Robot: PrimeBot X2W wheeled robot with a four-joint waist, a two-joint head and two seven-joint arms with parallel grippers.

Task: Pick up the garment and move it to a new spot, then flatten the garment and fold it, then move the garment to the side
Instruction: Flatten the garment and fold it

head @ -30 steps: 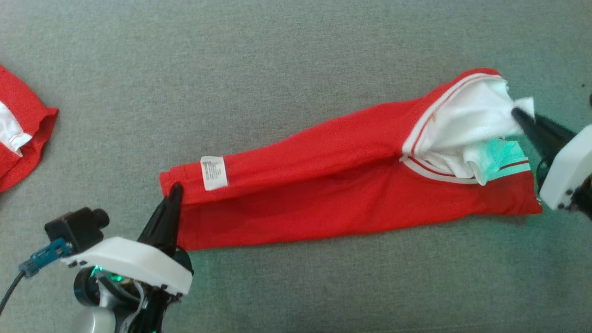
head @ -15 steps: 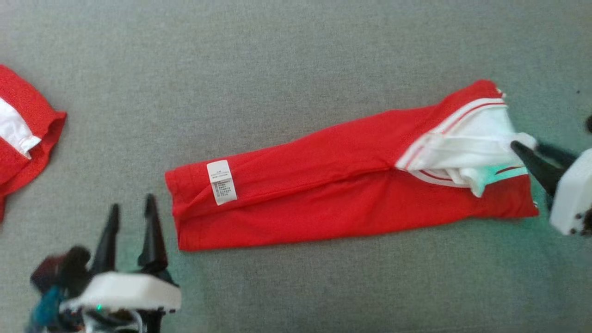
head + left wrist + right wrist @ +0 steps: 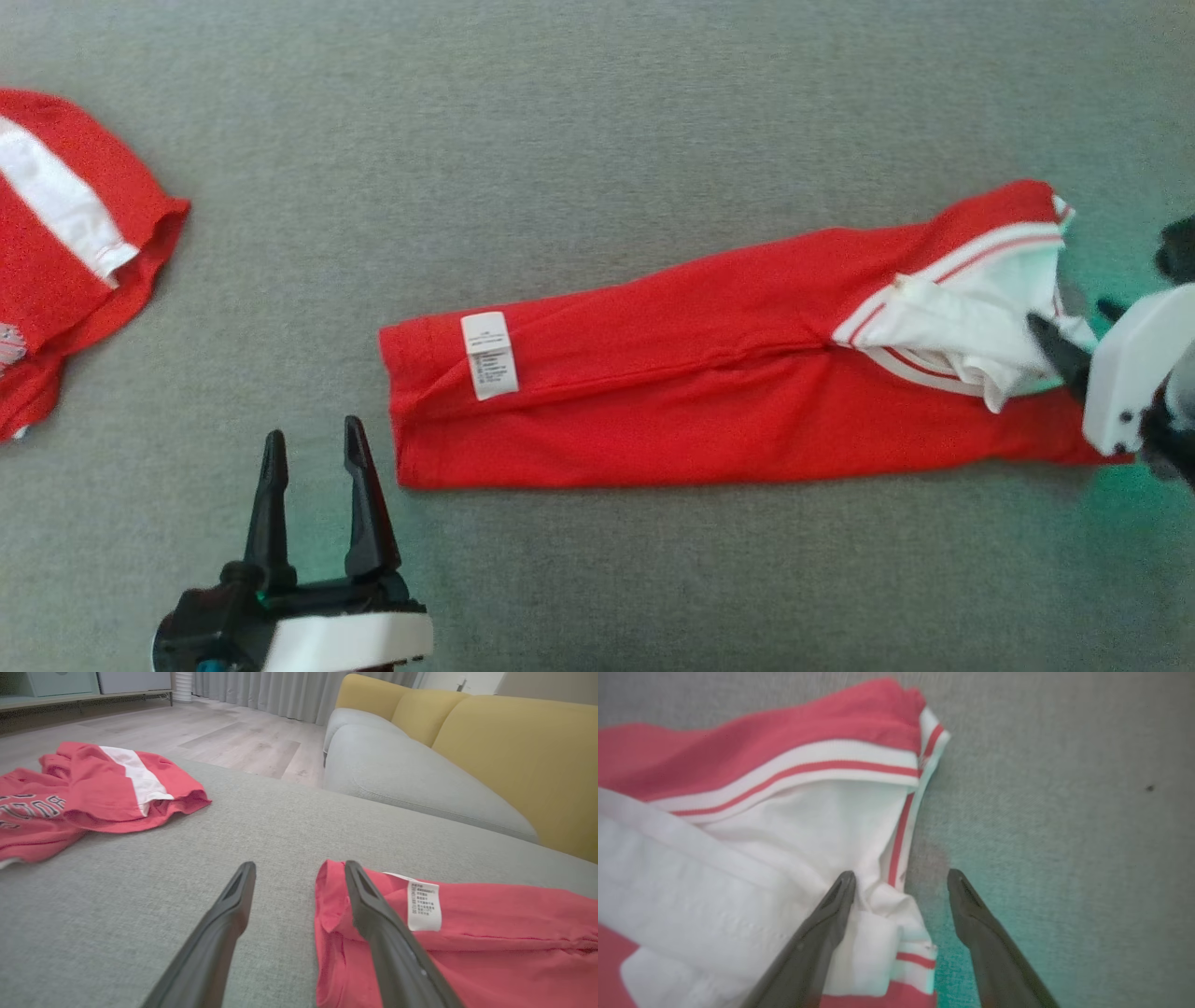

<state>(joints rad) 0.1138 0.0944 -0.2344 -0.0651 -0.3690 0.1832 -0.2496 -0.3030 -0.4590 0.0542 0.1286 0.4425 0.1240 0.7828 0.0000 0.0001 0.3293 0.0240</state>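
**Both grippers off the folded garment**

The red garment (image 3: 709, 401) lay as a long narrow strip across the grey cushion (image 3: 579, 140). Its label (image 3: 489, 355) sat near the left end, and its white striped trim (image 3: 962, 317) was bunched at the right. The left gripper (image 3: 314, 431) stood with fingers apart and empty, just off the strip's lower left corner. The right gripper (image 3: 901, 874) was spread too, one finger over the white trim and the other over bare cushion; whether it touched the cloth could not be told. The lengthwise fold looked done. The next move probably called for taking both ends afresh, smoothing the rumpled trim and folding end to end. Open cushion lay above and below the strip, and another red garment (image 3: 65, 243) sat well apart at far left.
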